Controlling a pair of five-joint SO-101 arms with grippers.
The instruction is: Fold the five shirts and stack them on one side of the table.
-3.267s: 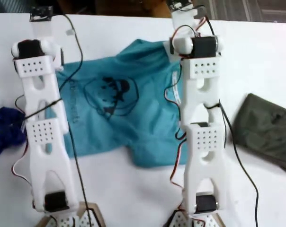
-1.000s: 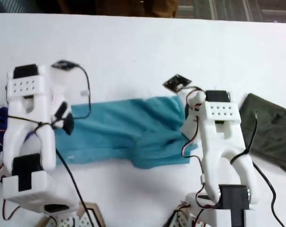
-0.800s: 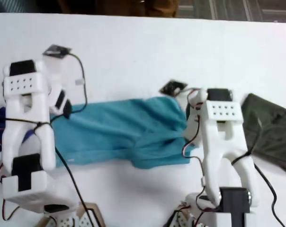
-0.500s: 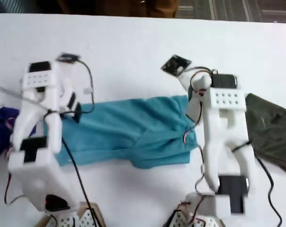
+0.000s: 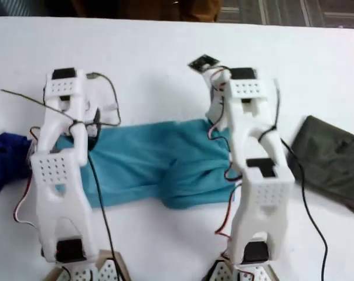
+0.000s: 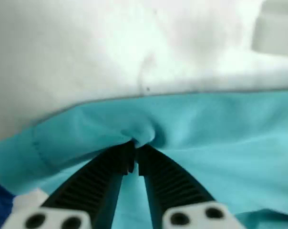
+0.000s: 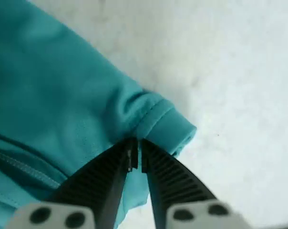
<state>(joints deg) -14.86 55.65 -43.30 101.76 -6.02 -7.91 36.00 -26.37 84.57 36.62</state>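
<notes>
A teal shirt [image 5: 142, 164] lies folded into a long band across the middle of the white table [image 5: 165, 58]. My left gripper [image 6: 135, 149] is shut on a small pucker of its cloth [image 6: 220, 133] near the band's far edge, at the left end [image 5: 95, 129]. At the right end, my right gripper [image 7: 135, 143] is shut on the hemmed edge of the teal shirt [image 7: 48, 86]. In the high view that gripper [image 5: 216, 126] is largely hidden under its own arm.
A dark blue shirt [image 5: 4, 158] lies bunched at the table's left edge. An olive green shirt [image 5: 335, 164] lies at the right edge. Loose cables hang beside both arms. The far strip of the table is bare white.
The teal shirt lay flat with its print showing; its far half was since brought over toward the front. In the last half second both arms stretched away from their bases again.
</notes>
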